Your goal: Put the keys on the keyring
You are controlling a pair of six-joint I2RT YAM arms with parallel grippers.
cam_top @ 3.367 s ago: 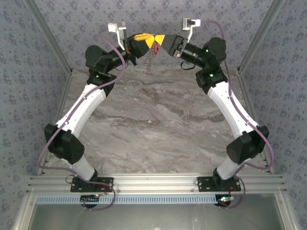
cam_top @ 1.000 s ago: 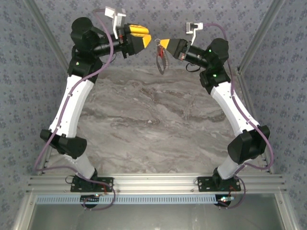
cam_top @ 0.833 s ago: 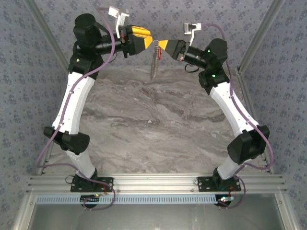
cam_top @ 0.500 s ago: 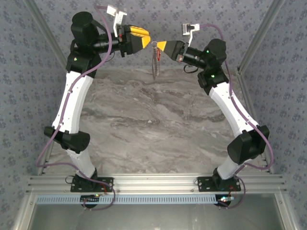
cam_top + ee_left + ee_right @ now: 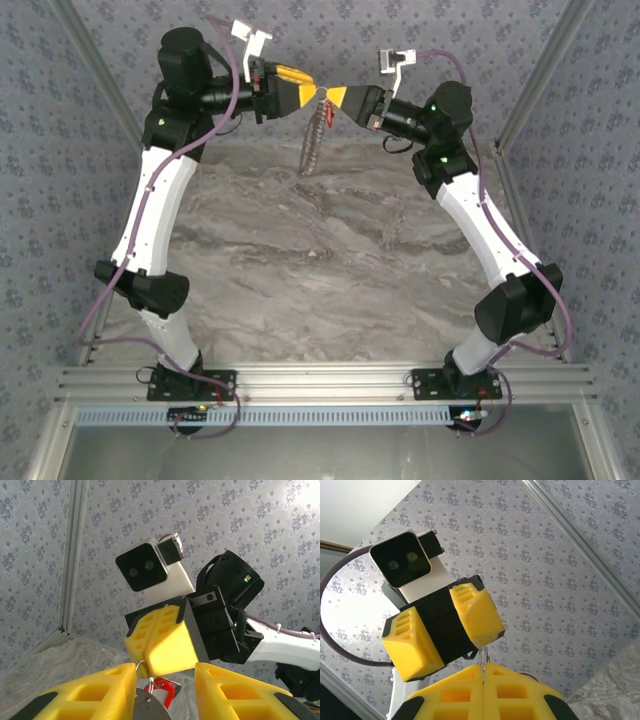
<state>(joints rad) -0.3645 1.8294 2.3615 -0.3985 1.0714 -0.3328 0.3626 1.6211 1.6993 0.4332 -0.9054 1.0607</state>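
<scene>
High over the far end of the table, my right gripper (image 5: pixel 331 97) (image 5: pixel 483 665) is shut on the top of the keyring (image 5: pixel 312 140), which hangs below it as a thin pale strip. In the left wrist view the keyring's wire loop (image 5: pixel 142 668) comes out of the right fingertips. A red-headed key (image 5: pixel 165 692) and a flat grey metal piece (image 5: pixel 147 707) dangle just below it. My left gripper (image 5: pixel 303 92) (image 5: pixel 165 672) faces the right one tip to tip. Its jaws are open on either side of the right fingertips and the red key.
The marble-patterned table top (image 5: pixel 320 260) lies well below both grippers. Wallpapered walls and slanting metal corner posts (image 5: pixel 100 75) (image 5: pixel 540 75) close in the far side. An aluminium rail (image 5: pixel 320 380) carries both arm bases at the near edge.
My left gripper stayed close to the right gripper's tips, and its jaws narrowed a little. The hanging keyring swung to and fro and now trails down to the left.
</scene>
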